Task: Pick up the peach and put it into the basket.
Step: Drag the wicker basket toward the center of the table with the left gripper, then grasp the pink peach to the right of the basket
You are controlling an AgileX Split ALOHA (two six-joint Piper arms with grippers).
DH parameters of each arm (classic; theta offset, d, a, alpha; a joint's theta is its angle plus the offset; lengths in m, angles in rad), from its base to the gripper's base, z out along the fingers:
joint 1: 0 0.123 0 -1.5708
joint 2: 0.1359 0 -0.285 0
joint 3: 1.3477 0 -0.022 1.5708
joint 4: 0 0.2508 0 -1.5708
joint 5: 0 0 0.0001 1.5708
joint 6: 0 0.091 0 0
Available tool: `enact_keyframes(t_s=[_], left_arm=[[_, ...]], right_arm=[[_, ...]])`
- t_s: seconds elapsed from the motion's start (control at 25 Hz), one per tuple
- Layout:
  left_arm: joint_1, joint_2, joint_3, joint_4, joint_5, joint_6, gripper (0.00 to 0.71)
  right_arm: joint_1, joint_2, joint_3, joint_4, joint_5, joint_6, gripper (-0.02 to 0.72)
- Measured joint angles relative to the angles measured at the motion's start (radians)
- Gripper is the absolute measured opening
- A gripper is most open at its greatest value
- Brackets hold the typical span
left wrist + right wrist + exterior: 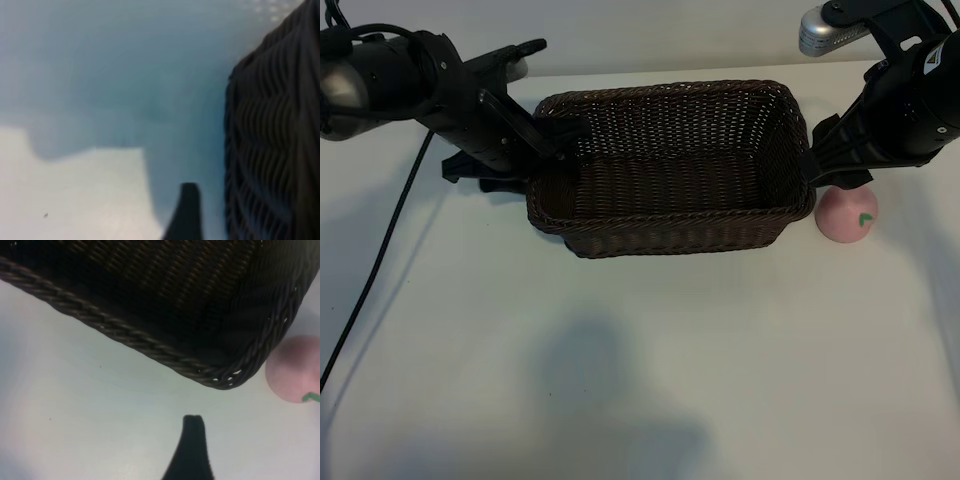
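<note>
The dark-brown wicker basket (680,236) stands in the middle of the white table with nothing showing inside it. The pale-pink peach (847,213), marked with a small green leaf, rests on the table just off the basket's right front corner. My right gripper (832,166) hovers at the basket's right end, just behind and above the peach, open and holding nothing. In the right wrist view one finger (193,445) points towards the basket's braided rim (125,333), with the peach (292,371) at the frame's edge. My left gripper (542,150) is open at the basket's left end. Its one visible finger (187,214) stands apart from the basket wall (275,130).
A black cable (380,262) trails down the table's left side. A silver cylinder (820,32) on a black mount hangs at the back right. The table (620,380) stretches bare in front of the basket, with a broad shadow on it.
</note>
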Motion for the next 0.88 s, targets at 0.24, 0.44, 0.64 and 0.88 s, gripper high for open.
enact_keyframes(t_s=[0.24, 0.44, 0.64, 0.88], left_arm=[[0.0, -0.087, -0.001, 0.108, 0.071, -0.017, 0.698], [0.0, -0.235, -0.001, 0.224, 0.1, -0.049, 0.68], [0.003, -0.359, -0.001, 0.292, 0.151, -0.068, 0.669], [0.019, -0.479, -0.001, 0.39, 0.264, -0.071, 0.655]], right_arm=[[0.0, 0.0, 0.0, 0.0, 0.0, 0.0, 0.593], [0.0, 0.0, 0.0, 0.0, 0.0, 0.0, 0.593], [0.0, 0.0, 0.0, 0.0, 0.0, 0.0, 0.593], [0.0, 0.0, 0.0, 0.0, 0.0, 0.0, 0.593]])
